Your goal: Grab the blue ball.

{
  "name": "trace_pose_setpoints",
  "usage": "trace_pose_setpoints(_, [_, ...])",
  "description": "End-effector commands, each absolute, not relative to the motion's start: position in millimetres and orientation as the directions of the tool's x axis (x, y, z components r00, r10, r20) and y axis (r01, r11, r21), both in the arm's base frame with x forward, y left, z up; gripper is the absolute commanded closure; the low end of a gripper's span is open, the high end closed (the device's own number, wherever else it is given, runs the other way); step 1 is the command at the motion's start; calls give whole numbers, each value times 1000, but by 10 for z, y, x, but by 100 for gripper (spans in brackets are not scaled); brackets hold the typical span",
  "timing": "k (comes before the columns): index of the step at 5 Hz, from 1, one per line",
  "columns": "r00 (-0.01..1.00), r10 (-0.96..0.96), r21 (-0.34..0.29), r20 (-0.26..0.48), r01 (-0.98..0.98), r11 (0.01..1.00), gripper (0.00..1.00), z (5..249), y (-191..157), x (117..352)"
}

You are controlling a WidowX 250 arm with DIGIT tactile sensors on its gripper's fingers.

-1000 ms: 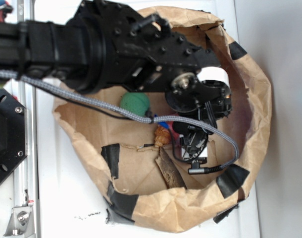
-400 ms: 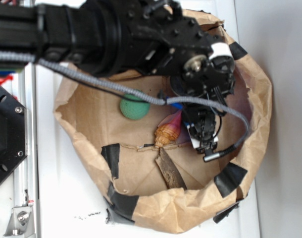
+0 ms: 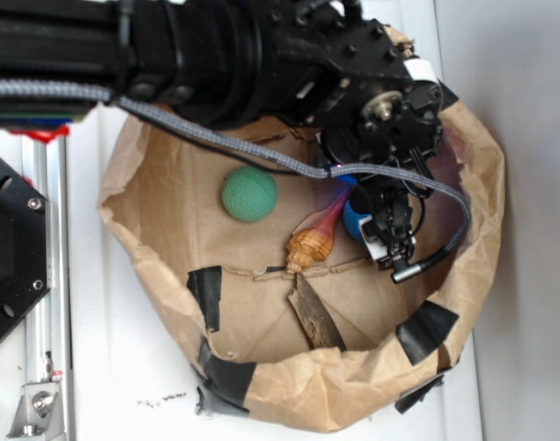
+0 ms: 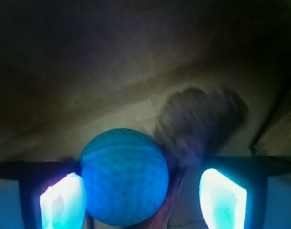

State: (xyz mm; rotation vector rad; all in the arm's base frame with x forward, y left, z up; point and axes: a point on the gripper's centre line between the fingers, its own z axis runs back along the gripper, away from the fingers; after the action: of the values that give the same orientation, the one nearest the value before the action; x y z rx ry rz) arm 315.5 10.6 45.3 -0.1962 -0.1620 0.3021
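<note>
A white tabletop [image 3: 124, 367] carries a crumpled brown paper bag [image 3: 298, 390] rolled down into a shallow basin and patched with strips of black tape [image 3: 207, 294]. The black robot arm [image 3: 216, 55] reaches in from the upper left, a grey braided cable [image 3: 216, 138] trailing along it and looping round the wrist.

On the paper floor lie a mint-green textured ball [image 3: 250, 194], an orange-and-pink spiral seashell [image 3: 312, 243] and a dark brown sliver of wood or bark [image 3: 317, 317]. The green ball sits well apart from the shell, to its left in the exterior view; the bark lies just below the shell.

The small matte blue ball [image 3: 355, 219] rests at the right side of the basin, just beside the shell's pink tip and partly covered by the black gripper [image 3: 390, 241]. In the wrist view the blue ball [image 4: 124, 176] lies between the two fingers — close against the left-hand pad [image 4: 62, 200], with a clear gap to the right-hand one. The gripper [image 4: 140, 200] is spread wide around the ball and not clamped on it. A blurred dark shape [image 4: 198, 126], probably the shell, sits behind the ball.
</note>
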Motion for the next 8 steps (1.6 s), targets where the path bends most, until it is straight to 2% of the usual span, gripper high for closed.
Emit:
trace_pose_setpoints(1, [933, 311, -206, 182, -273, 940, 0, 558, 124, 3323])
trace_pose_setpoints(3, [959, 209, -264, 193, -154, 952, 0, 433, 22, 3436])
trace_pose_setpoints(4, [968, 162, -279, 190, -105, 955, 2, 404, -39, 3373])
trace_pose_setpoints(5, [970, 161, -292, 184, -102, 951, 100, 403, -35, 3366])
trace_pose_setpoints(8, [967, 155, -297, 203, -90, 951, 100, 455, -1, 3340])
